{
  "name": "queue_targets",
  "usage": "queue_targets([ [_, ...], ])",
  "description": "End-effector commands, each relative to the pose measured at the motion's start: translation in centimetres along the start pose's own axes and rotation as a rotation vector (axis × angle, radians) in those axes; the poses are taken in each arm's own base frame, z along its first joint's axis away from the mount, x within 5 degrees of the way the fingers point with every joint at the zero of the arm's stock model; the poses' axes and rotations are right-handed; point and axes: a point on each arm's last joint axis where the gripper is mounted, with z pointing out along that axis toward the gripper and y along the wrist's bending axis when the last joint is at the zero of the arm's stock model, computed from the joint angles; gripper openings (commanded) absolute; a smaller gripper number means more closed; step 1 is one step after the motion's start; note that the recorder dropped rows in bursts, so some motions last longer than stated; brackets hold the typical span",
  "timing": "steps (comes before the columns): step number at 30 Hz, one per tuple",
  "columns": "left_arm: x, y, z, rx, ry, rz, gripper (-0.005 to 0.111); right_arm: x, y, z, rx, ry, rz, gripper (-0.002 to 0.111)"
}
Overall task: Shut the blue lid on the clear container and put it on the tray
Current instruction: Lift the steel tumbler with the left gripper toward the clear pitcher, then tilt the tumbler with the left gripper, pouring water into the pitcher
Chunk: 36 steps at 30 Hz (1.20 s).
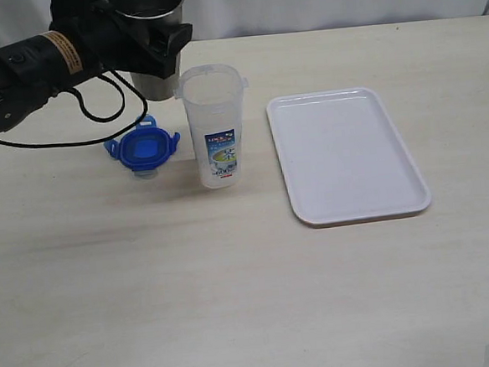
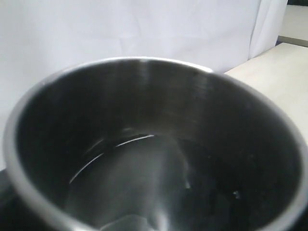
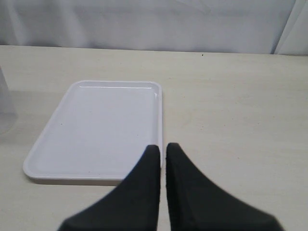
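Steel cup [image 1: 152,82] is held up to the left of the clear container [image 1: 216,127], w/ left gripper [image 1: 155,40] clamped round its upper part. Container is upright on table [image 1: 236,302], top open, blue-white label facing front. Blue lid [image 1: 144,148] lies flat nearby, on its left in exterior view; white tray [image 1: 347,155] is on its right. Right gripper [image 3: 162,154] is closed, tips well short of tray rim.

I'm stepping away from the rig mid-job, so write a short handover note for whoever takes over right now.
Left gripper: clasped round the tapered steel cup, raised to the left of the tall clear plastic container.
Right gripper: shut, empty, above the table well short of the flat white rectangular tray.
Round blue plastic lid: on the table beside the container, on the left arm's side.
Container: upright, open, beside the tray.
Tray: bare.
Done: nothing.
To do: fit lid, move container onto tray.
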Motion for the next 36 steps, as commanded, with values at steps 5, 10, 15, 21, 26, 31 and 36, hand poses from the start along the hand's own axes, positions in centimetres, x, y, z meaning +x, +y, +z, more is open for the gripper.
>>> queue_targets([
  [5, -1.92, -0.60, -0.08, 0.068, -0.126, 0.055, 0.000, 0.03, -0.03, -0.01, 0.005, -0.005, -0.002, 0.004],
  [10, -2.02, -0.69, -0.10, 0.078, -0.137, 0.059, 0.000, 0.03, -0.03, -0.01, 0.005, -0.005, -0.002, 0.004],
  [15, -2.02, -0.91, -0.12, 0.101, -0.140, 0.082, 0.000, 0.03, -0.03, -0.01, 0.005, -0.005, -0.002, 0.004],
  [21, -2.02, -1.04, -0.14, 0.111, -0.143, 0.134, 0.000, 0.03, -0.03, -0.01, 0.005, -0.005, -0.002, 0.004],
  [26, -1.96, -1.03, -0.13, 0.109, -0.139, 0.175, 0.000, 0.03, -0.03, -0.01, 0.005, -0.005, -0.002, 0.004],
  [31, -1.96, -1.05, -0.13, 0.107, -0.141, 0.215, 0.000, 0.03, -0.03, -0.01, 0.005, -0.005, -0.002, 0.004],
  [36, -1.87, -1.17, -0.14, 0.116, -0.138, 0.298, 0.000, 0.03, -0.03, -0.01, 0.005, -0.005, -0.002, 0.004],
])
